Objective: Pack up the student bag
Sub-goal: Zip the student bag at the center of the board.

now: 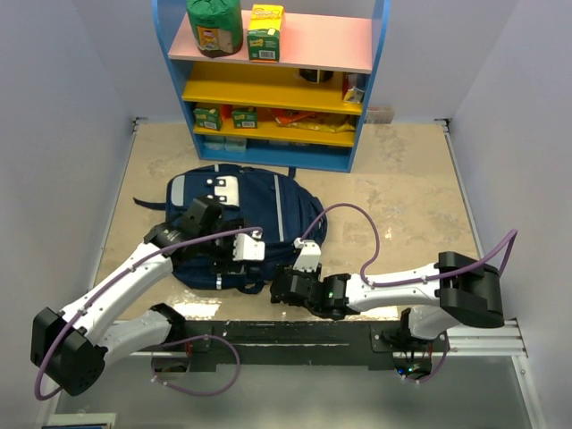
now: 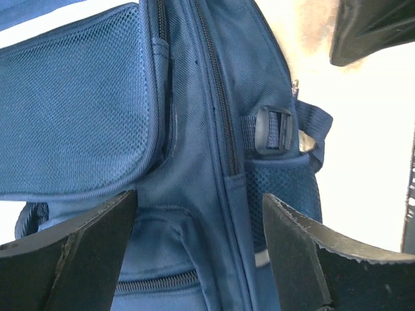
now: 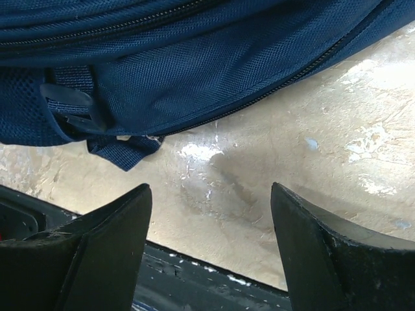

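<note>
The student bag [image 1: 268, 210] lies flat on the worktop [image 3: 292, 129], the shelf unit [image 1: 268, 98] just behind it. The left gripper [image 2: 200, 196] hovers over the bag's near end, jaws wide; the right gripper [image 3: 211, 188], jaws wide and empty, sits just beside its near edge.

The student bag [image 1: 259, 210] lies flat on my worktop [image 1: 402, 197], left of centre, the shelf unit [image 1: 332, 41] behind it at the far edge; my right claw [image 3: 211, 186] sits just off its near-right corner.
</note>
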You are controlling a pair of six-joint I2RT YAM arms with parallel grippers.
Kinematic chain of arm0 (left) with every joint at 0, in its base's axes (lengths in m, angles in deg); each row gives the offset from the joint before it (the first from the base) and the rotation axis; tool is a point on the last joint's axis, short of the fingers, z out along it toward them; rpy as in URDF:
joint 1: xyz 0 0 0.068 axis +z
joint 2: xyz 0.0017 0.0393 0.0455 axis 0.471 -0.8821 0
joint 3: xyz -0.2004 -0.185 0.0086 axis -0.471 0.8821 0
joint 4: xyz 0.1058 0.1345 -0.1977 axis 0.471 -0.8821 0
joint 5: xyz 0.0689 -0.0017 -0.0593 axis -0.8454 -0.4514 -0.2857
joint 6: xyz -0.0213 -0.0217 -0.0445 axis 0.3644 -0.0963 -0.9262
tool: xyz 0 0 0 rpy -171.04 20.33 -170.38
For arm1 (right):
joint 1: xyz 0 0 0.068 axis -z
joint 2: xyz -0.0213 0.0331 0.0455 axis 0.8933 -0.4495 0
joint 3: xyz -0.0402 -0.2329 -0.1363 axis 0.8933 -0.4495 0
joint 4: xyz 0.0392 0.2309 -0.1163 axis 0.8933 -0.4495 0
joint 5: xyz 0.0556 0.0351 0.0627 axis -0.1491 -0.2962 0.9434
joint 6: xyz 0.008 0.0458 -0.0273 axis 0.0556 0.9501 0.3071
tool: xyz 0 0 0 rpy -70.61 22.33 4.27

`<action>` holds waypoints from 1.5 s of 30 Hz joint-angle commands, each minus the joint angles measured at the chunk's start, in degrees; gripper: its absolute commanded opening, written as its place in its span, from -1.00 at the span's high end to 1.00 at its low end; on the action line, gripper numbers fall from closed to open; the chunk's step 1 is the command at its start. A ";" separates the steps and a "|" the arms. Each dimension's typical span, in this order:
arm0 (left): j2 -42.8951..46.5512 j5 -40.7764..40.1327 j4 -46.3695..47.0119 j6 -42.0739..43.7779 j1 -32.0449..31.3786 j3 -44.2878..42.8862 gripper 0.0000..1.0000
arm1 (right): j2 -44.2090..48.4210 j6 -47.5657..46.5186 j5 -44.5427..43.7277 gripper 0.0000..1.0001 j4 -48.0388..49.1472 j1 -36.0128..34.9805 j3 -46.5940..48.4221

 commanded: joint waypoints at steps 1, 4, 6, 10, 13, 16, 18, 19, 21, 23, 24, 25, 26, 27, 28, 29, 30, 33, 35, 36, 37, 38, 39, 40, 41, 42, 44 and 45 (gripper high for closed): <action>-1.77 -6.08 6.86 -0.56 -0.29 3.76 -0.67 | 1.02 2.48 -2.65 -0.52 1.16 -0.50 1.14; -2.12 -7.66 11.09 -0.99 -0.29 6.48 -0.66 | 1.02 3.01 -2.82 -0.52 1.33 -0.58 0.96; -1.86 -10.98 15.90 -1.78 -0.37 8.33 -0.56 | 0.93 3.10 -2.91 -0.51 1.60 -0.67 0.96; 0.24 -16.10 21.73 -3.63 -0.37 9.39 -0.26 | 1.10 3.10 -3.26 -0.51 1.51 -0.76 1.05; 1.56 -18.03 22.62 -4.33 -0.37 8.87 0.13 | 1.28 3.71 -3.70 -0.50 1.25 -0.76 0.96; 1.48 -18.12 20.07 -5.21 -0.37 6.67 0.69 | 0.76 4.06 -4.49 -0.49 1.60 -0.85 1.13; 1.31 -16.72 17.19 -6.52 -0.37 4.22 0.95 | 0.23 4.50 -6.41 -0.47 0.37 -0.85 2.45; 0.96 -15.93 16.12 -7.05 -0.37 3.42 0.99 | -0.21 4.94 -7.47 -0.46 -0.50 -0.76 3.06; 0.87 -13.56 13.67 -8.54 -0.37 1.23 1.00 | -1.09 5.73 -9.93 -0.43 -2.35 -0.85 4.65; 1.04 -11.98 12.43 -9.25 -0.37 -0.44 0.99 | -1.27 4.60 -13.62 -0.41 -2.53 -0.76 5.79; 1.04 -11.45 11.29 -9.69 -0.37 -0.89 0.97 | -1.36 3.37 -14.85 -0.40 -2.18 -0.76 6.14; 1.13 -11.10 10.84 -9.87 -0.37 -1.33 0.96 | -1.53 1.88 -16.95 -0.40 -1.57 -0.85 6.58; 1.13 -10.74 10.40 -9.96 -0.37 -2.03 0.94 | -2.84 -1.79 -17.58 -0.38 -0.44 -0.85 7.80; 0.87 -10.65 9.44 -10.13 -0.37 -2.47 0.93 | -3.63 -3.91 -18.02 -0.35 0.36 -0.76 8.60; 0.86 -10.57 9.17 -10.40 -0.37 -2.82 0.93 | -4.60 -6.11 -18.81 -0.28 1.24 -0.76 9.30; 0.78 -10.22 8.56 -10.57 -0.37 -3.35 0.92 | -5.65 -9.70 -18.99 -0.25 2.46 -0.85 10.88; 0.78 -9.95 8.29 -10.75 -0.37 -3.61 0.92 | -7.75 -10.86 -19.26 -0.21 2.74 -0.85 11.68; 1.13 -8.99 7.67 -11.10 -0.37 -4.14 0.89 | -10.75 -13.94 -20.84 -0.09 3.35 -0.76 13.44; 1.30 -8.81 7.32 -11.19 -0.37 -4.23 0.88 | -11.55 -17.88 -21.02 -0.09 6.94 -0.76 13.36; 1.39 -8.89 7.15 -11.19 -0.37 -4.23 0.88 | -11.99 -18.69 -21.02 -0.10 7.83 -0.67 13.35; 1.39 -9.07 7.06 -11.28 -0.37 -4.23 0.88 | -13.30 -19.22 -21.19 -0.11 8.27 -0.59 13.53; 1.39 -9.07 6.80 -11.10 -0.37 -4.41 0.87 | -14.01 -19.57 -21.11 -0.11 8.19 -0.06 14.23; 1.48 -9.16 6.53 -11.01 -0.37 -4.49 0.88 | -14.62 -19.49 -21.10 -0.11 7.93 0.20 14.67; 1.65 -9.16 6.53 -10.93 -0.37 -4.41 0.87 | -15.85 -19.58 -21.10 -0.11 7.75 0.29 15.02; 1.74 -9.25 6.27 -10.84 -0.37 -4.41 0.86 | -16.21 -19.84 -20.84 -0.11 8.10 0.73 15.28; 1.92 -9.25 6.27 -10.75 -0.37 -4.41 0.86 | -16.64 -19.93 -20.75 -0.11 8.28 0.73 15.29; 2.18 -9.16 6.27 -10.66 -0.37 -4.23 0.86 | -17.44 -20.45 -20.49 -0.10 9.59 1.34 15.11; 2.44 -9.07 6.18 -10.75 -0.37 -4.32 0.86 | -17.70 -20.63 -20.14 -0.10 10.20 1.44 15.02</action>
